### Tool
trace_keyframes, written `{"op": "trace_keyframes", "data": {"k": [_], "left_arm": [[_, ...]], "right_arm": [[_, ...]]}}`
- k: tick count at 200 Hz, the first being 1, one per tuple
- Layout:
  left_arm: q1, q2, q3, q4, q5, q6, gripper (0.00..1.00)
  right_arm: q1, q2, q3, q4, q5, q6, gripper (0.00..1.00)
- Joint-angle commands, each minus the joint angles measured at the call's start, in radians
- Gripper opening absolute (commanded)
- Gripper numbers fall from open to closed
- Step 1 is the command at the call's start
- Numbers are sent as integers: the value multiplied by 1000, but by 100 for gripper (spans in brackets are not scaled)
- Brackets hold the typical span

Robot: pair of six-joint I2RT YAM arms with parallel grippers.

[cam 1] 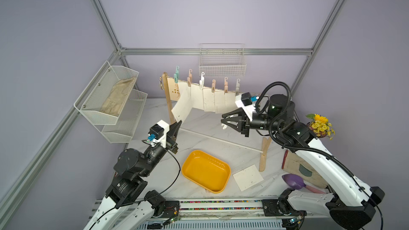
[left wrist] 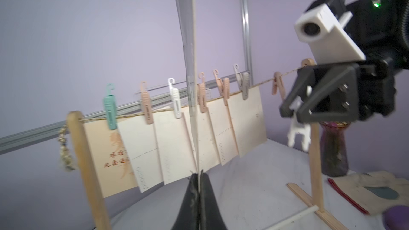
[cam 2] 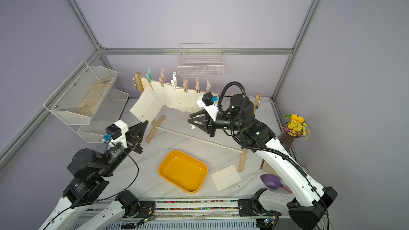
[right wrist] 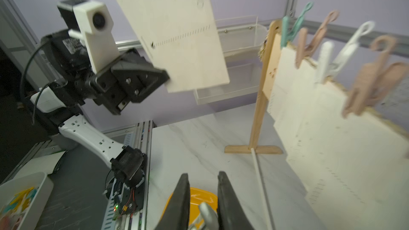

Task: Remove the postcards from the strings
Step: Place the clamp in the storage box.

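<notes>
Left end effector [cam 1: 179, 122] clenched on cream postcard [cam 1: 182, 107], dotted line, dark mark; right end effector [cam 1: 223, 119] grips white clothespin [left wrist: 296, 132].

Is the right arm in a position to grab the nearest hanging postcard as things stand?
Probably not yet. The right tool hangs close to that postcard with nothing between, but it is shut on a white clothespin, so it would have to drop that first.

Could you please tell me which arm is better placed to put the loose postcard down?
Left: the left pincer is shut on that postcard, while the right pincer holds a white clothespin.
</notes>
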Motion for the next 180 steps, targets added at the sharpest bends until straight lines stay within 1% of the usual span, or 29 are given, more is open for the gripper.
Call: {"op": "trace_keyframes", "data": {"k": [1, 16, 28, 38, 45, 52, 61, 67, 78, 87, 116, 121, 135, 156, 180], "left_arm": [[-3, -35, -17, 14, -307, 91, 0], [-3, -56, -8, 22, -390, 133, 0], [-2, -66, -1, 31, -425, 166, 0], [-3, -71, 4, 35, -438, 190, 0], [-3, -71, 6, 36, -439, 202, 0], [-3, -70, 11, 36, -439, 208, 0], [-3, -66, 15, 35, -434, 212, 0], [-3, -63, 16, 36, -427, 213, 0], [-3, -56, 20, 34, -409, 214, 0], [-3, -48, 27, 27, -390, 212, 0], [-3, -16, 67, -43, -264, 200, 0], [-2, -9, 75, -59, -239, 197, 0], [-3, 11, 99, -108, -156, 187, 0], [-3, 43, 135, -181, 12, 160, 0], [-2, 112, 196, -306, 247, 137, 0]], "right_arm": [[112, 34, -77, -57, 127, -28, 10], [175, 67, -152, -25, 162, -12, 10], [208, 99, -210, 12, 179, 5, 10], [225, 126, -247, 41, 176, 15, 15], [230, 134, -273, 74, 168, 31, 20], [232, 163, -291, 104, 165, 48, 28], [233, 180, -312, 140, 164, 62, 34], [233, 188, -320, 158, 165, 68, 41], [233, 196, -329, 183, 180, 69, 51], [234, 196, -332, 190, 200, 68, 54], [233, 144, -337, 181, 276, 57, 66], [233, 105, -346, 182, 288, 57, 67], [233, 39, -357, 173, 345, 57, 68], [233, -87, -369, 143, 496, 91, 69], [232, -244, -401, 131, 669, 143, 71]]}}
